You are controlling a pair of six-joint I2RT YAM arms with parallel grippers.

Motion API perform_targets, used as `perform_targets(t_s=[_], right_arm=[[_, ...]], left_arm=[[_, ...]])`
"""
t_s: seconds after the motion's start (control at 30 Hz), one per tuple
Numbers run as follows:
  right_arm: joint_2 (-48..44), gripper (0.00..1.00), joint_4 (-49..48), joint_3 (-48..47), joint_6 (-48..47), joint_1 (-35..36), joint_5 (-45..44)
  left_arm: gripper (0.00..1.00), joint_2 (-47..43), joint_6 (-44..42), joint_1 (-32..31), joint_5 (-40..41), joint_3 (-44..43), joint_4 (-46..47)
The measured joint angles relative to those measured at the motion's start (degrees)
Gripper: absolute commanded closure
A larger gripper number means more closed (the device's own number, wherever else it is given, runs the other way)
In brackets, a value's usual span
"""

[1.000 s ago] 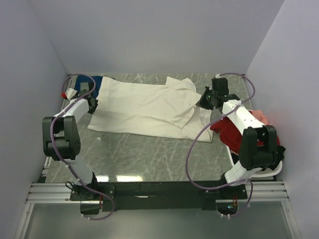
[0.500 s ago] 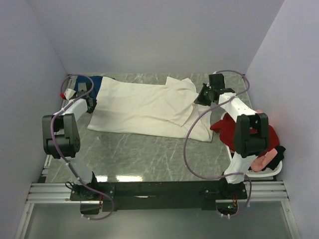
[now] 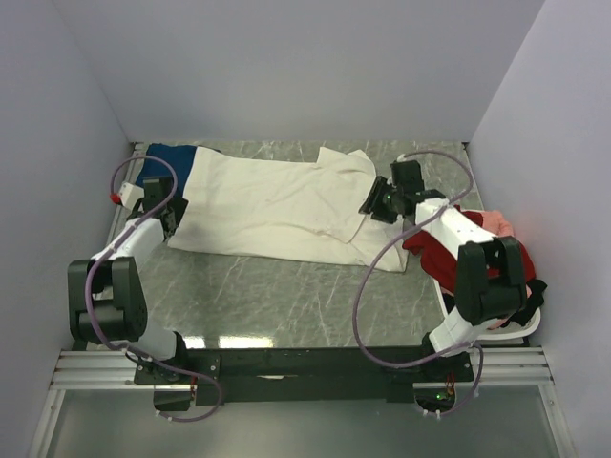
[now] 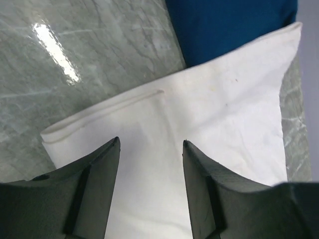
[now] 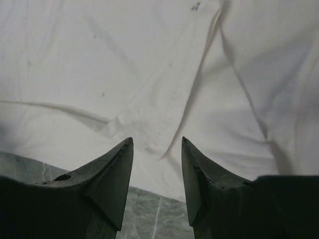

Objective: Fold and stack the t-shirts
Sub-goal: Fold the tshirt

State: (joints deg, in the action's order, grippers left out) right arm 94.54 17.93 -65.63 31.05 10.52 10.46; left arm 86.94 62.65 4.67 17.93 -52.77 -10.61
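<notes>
— The cream-white t-shirt (image 3: 277,205) lies spread across the back of the table (image 3: 286,296), 1 sleeve folded in. What has changed in the last second?
— Both arms have shifted only slightly. The left gripper (image 4: 151,143) is still at the shirt's left end, near the dark blue t-shirt (image 3: 170,157). The right gripper (image 5: 157,143) is still near the folded sleeve edge.
— Holding anything?
— No. All 4 fingers stand apart, with cloth beneath them but nothing pinched. I judge the 2 are lining up for the next fold. The red t-shirt (image 3: 434,250) waits at the right.
— Any brand or writing?
— None readable; the cloth looks plain.
</notes>
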Motion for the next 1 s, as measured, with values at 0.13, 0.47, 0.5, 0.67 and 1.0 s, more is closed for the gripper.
perform_targets(t_s=[0.13, 0.47, 0.5, 0.67, 1.0], right_arm=[[-3.72, 0.47, -2.64, 6.80, 1.18, 3.80, -0.66], [0.68, 0.41, -9.66, 10.84, 3.41, 7.50, -2.78], [1.33, 0.40, -10.23, 10.84, 3.54, 7.50, -3.02], [3.50, 0.38, -11.58, 10.78, 3.65, 7.50, -3.74], [6.93, 0.38, -13.73, 8.57, 4.26, 7.50, -2.62]], left_arm=[[0.42, -1.73, -0.07, -1.88, -0.42, 2.99, 3.06], [0.42, -1.66, -1.53, -3.74, -2.60, 10.05, 8.70], [0.43, -1.53, -1.84, -3.74, -2.62, 10.12, 9.16], [0.43, 0.13, -3.28, -3.72, -2.73, 10.12, 11.43], [0.43, 1.81, -4.48, -2.89, -3.08, 10.29, 11.82]])
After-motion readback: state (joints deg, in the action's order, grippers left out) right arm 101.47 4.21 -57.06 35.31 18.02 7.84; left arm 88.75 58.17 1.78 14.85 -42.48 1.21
